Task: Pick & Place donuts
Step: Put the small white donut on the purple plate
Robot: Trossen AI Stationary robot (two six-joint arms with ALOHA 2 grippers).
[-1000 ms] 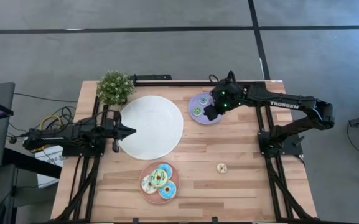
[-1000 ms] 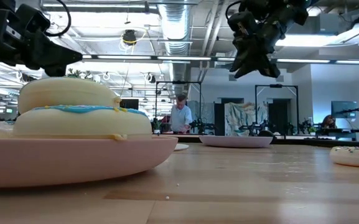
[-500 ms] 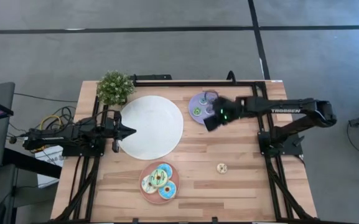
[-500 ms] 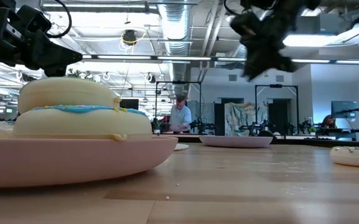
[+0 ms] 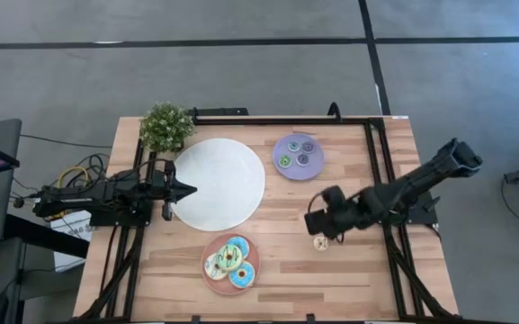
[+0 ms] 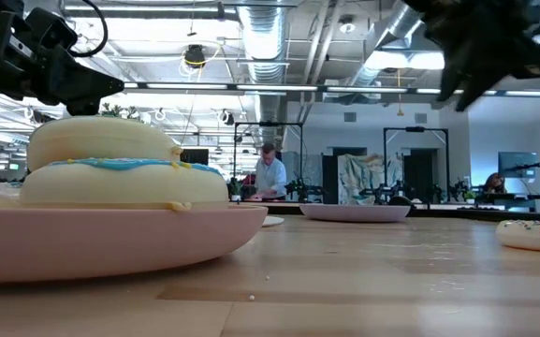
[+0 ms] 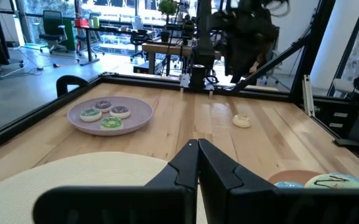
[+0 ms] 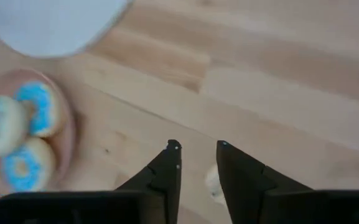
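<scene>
A beige mini donut (image 5: 321, 243) lies flat on the bare wood, right of the table's middle; it also shows in the low view (image 6: 535, 232). My right gripper (image 5: 313, 229) hovers well above it, open and empty. In the right wrist view (image 8: 199, 148) the donut (image 8: 212, 183) shows below and between the two fingers, apart from them. Four mini donuts lie on the lilac plate (image 5: 310, 168). Several larger donuts (image 5: 230, 261) are piled on the pink plate (image 5: 207, 280). My left gripper (image 5: 187, 190) is shut and empty over the left rim of the white plate (image 5: 223, 180).
A potted plant (image 5: 166, 126) stands at the far left corner. The large white plate takes up the table's middle left. Bare wood lies around the beige donut and along the right side. People show in the room beyond the table (image 6: 271, 175).
My right gripper has left the lilac plate and swung toward the table's near edge, and now stands over the beige mini donut. The four mini donuts on the lilac plate, partly covered by the gripper before, now all show. My left arm has kept still.
</scene>
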